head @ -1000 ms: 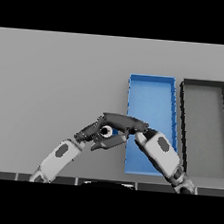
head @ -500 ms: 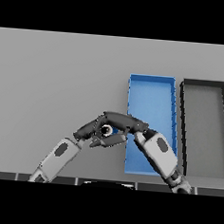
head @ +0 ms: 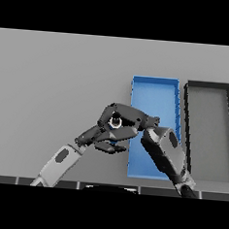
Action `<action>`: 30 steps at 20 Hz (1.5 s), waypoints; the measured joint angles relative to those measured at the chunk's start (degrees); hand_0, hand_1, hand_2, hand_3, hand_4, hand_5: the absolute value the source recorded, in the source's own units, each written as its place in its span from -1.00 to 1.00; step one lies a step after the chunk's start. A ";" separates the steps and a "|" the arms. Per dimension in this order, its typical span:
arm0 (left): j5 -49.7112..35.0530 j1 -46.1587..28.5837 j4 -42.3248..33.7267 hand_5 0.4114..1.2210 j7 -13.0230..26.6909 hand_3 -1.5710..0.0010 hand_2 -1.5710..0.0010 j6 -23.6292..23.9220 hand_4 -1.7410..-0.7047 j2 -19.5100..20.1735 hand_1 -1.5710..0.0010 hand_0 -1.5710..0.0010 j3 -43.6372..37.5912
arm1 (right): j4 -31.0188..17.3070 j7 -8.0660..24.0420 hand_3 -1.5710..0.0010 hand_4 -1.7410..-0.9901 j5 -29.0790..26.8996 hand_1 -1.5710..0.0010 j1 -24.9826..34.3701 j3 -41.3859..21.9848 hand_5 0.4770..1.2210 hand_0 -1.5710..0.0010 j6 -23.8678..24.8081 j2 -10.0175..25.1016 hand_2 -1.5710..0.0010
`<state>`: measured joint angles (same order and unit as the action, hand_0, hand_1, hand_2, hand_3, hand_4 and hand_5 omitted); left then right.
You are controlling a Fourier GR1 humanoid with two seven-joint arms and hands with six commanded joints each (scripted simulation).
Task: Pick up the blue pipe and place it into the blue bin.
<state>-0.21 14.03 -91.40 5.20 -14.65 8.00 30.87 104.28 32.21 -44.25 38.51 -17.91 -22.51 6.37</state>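
My right hand [head: 128,116] hovers just left of the blue bin [head: 154,96], its fingers curled round the pipe [head: 116,121]. Only the pipe's round end shows, as a pale ring between the fingers; the rest is hidden. A small blue patch peeks out below the hand. My left hand [head: 99,136] sits right beneath and to the left of the right hand, fingers stretched out flat and holding nothing. The blue bin is a long open tray running away from me, and my right forearm crosses its near part.
A dark grey bin [head: 208,125] of the same shape lies alongside the blue bin on its right. The grey table [head: 55,82] stretches out to the left and behind.
The right hand with the pipe has risen slightly and shifted a little right, toward the blue bin. The left hand has stayed almost where it was.
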 measured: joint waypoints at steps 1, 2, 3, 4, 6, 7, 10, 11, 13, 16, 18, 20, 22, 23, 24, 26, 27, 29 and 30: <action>-0.21 -0.50 -0.88 -0.78 -0.09 0.99 0.99 -0.18 0.58 0.38 0.99 0.99 0.13 | 0.00 0.32 -1.00 -0.34 -1.31 -1.00 2.45 0.91 1.00 -1.00 1.52 0.66 -1.00; -0.26 -0.42 -1.17 -0.79 1.13 0.99 0.99 -0.04 0.57 0.38 0.99 0.99 0.13 | -0.07 0.23 -1.00 -0.34 -2.96 -1.00 5.22 2.34 1.00 -1.00 2.62 1.88 -1.00; 0.13 0.01 -0.29 -0.80 1.70 1.00 1.00 0.13 0.57 0.12 1.00 0.99 0.11 | -0.52 -0.04 -1.00 -0.34 -4.04 -1.00 8.43 3.18 1.00 -1.00 3.42 2.39 -1.00; -0.05 -0.66 -1.12 -0.80 0.87 1.00 1.00 -0.01 0.57 0.24 1.00 1.00 0.40 | -1.68 -0.71 -1.00 -0.34 -4.66 -1.00 10.91 4.08 1.00 -1.00 3.02 3.17 -1.00; -0.19 -0.77 -1.70 -0.81 0.97 1.00 1.00 -0.45 0.58 0.67 1.00 1.00 0.57 | -5.45 -2.28 -1.00 -0.35 -6.12 -1.00 16.56 6.84 1.00 -1.00 3.52 4.80 -1.00; 0.18 -0.61 -1.27 -0.82 1.53 1.00 1.00 -0.36 0.59 0.55 1.00 1.00 0.70 | -7.01 -2.61 -1.00 -0.35 -6.07 -1.00 19.09 8.43 1.00 -1.00 5.74 5.92 -1.00; 1.14 -0.44 -1.88 -0.81 1.44 1.00 1.00 0.32 0.63 0.79 1.00 1.00 0.77 | -13.63 -4.54 -1.00 -0.35 -2.42 -1.00 24.26 12.78 1.00 -1.00 10.69 10.04 -1.00; 0.87 -0.47 -2.04 -0.82 1.26 1.00 1.00 0.24 0.64 1.29 1.00 1.00 0.32 | -16.13 -4.33 -1.00 -0.35 -1.34 -1.00 24.42 13.29 1.00 -1.00 10.72 10.97 -1.00; 0.60 -0.50 -1.97 -0.82 1.64 1.00 1.00 0.00 0.65 1.62 1.00 1.00 0.06 | -20.20 -4.78 -1.00 -0.35 1.10 -1.00 24.07 14.39 1.00 -1.00 10.11 13.15 -1.00; 0.27 -0.46 -1.60 -0.83 1.63 1.00 1.00 -0.22 0.66 1.65 1.00 1.00 -0.23 | -26.11 -5.28 -1.00 -0.35 3.09 -1.00 21.48 16.12 1.00 -1.00 10.29 14.89 -1.00; 0.36 -0.06 -1.38 -0.82 1.01 1.00 1.00 -0.12 0.67 1.59 1.00 1.00 -0.48 | -29.97 -5.91 -1.00 -0.35 5.79 -1.00 18.26 16.20 1.00 -1.00 10.40 15.37 -1.00; 0.76 -0.72 -1.77 -0.82 1.58 1.00 1.00 0.23 0.67 1.21 1.00 1.00 0.13 | -31.29 -5.48 -1.00 -0.35 7.24 -1.00 14.10 16.25 1.00 -1.00 10.74 16.27 -1.00; 0.83 -1.18 -2.25 -0.82 1.17 1.00 1.00 0.05 0.68 1.97 1.00 1.00 0.03 | -32.31 -3.59 -1.00 -0.36 8.37 -1.00 10.73 16.10 1.00 -1.00 12.47 16.89 -1.00; 1.06 -0.60 -2.10 -0.83 1.55 1.00 1.00 0.20 0.68 1.64 1.00 1.00 0.11 | -33.13 -3.09 -1.00 -0.36 9.25 -1.00 9.40 15.75 1.00 -1.00 12.86 16.98 -1.00; 1.13 -0.77 -1.84 -0.83 1.20 1.00 1.00 0.05 0.68 1.97 1.00 1.00 0.00 | -32.70 -2.44 -1.00 -0.36 10.02 -1.00 7.17 14.92 1.00 -1.00 13.91 16.57 -1.00; 0.74 -1.16 -1.84 -0.83 0.27 1.00 1.00 0.06 0.67 2.22 1.00 1.00 -0.44 | -31.42 1.01 -1.00 -0.36 10.77 -1.00 3.95 14.29 1.00 -1.00 16.61 17.45 -1.00; 0.64 -1.30 -1.73 -0.83 0.34 1.00 1.00 -0.01 0.67 2.16 1.00 1.00 -0.41 | -31.16 2.17 -1.00 -0.36 11.54 -1.00 2.06 13.65 1.00 -1.00 18.21 17.28 -1.00; 1.28 -0.59 -1.18 -0.84 0.67 1.00 1.00 0.30 0.66 1.41 1.00 1.00 0.01 | -31.08 2.70 -0.31 -0.59 11.80 -1.00 -0.84 10.94 1.00 -1.00 19.97 19.09 -1.00; 1.30 -1.13 -1.59 -0.84 0.35 1.00 1.00 0.28 0.66 1.36 1.00 1.00 0.34 | -31.41 2.71 -0.04 -0.67 10.69 -1.00 -1.59 8.48 1.00 -1.00 21.34 20.58 -1.00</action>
<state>1.09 12.91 -92.99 5.55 -14.37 9.36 31.22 72.88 34.92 -33.56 36.92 -9.43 -1.17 26.94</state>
